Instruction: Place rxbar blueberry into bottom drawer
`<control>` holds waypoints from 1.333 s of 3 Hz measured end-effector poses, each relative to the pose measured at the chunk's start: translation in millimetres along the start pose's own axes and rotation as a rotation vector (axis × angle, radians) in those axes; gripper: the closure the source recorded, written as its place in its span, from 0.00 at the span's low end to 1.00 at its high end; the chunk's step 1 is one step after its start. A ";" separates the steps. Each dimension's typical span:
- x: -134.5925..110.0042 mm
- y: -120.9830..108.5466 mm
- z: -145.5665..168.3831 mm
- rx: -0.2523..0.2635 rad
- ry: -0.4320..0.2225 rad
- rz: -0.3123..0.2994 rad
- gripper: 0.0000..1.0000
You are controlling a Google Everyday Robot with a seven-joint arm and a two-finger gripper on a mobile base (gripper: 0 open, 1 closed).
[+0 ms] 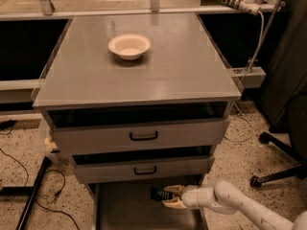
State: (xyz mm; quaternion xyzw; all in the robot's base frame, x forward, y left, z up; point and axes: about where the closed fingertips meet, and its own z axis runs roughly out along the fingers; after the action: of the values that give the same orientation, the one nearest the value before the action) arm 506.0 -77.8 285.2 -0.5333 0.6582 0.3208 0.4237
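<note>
1. The gripper (168, 197) is low at the front of the cabinet (144, 75), just under the lower of the two closed drawer fronts (144, 169) and above the pulled-out bottom drawer (129, 212).
2. Its two tan fingers (175, 189) point left and are clamped on one end of the snack bar (158, 194). One finger is above the bar and one below.
3. The snack bar is dark-wrapped and sticks out leftward from the fingers. It is over the rear right part of the drawer's floor. Whether it touches the floor cannot be told.
4. The bottom drawer shows a flat grey floor with thin side walls.
5. The white arm (240, 205) comes in from the lower right corner.
6. A cream bowl (129, 46) stands upright on the cabinet top, toward the back and left of centre.
7. Both drawer fronts carry black handles.
8. A chair base (280, 169) stands on the speckled floor to the right, and cables (29, 176) lie to the left.
</note>
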 end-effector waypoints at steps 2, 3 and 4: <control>69.5 -10.1 47.5 0.010 0.067 0.078 1.00; 84.4 -12.8 54.1 0.040 0.161 0.060 1.00; 93.4 -5.3 61.6 0.062 0.222 0.040 1.00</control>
State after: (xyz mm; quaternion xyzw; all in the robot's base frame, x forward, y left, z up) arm 517.7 -65.3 174.5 -0.5391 0.7210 0.2477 0.3581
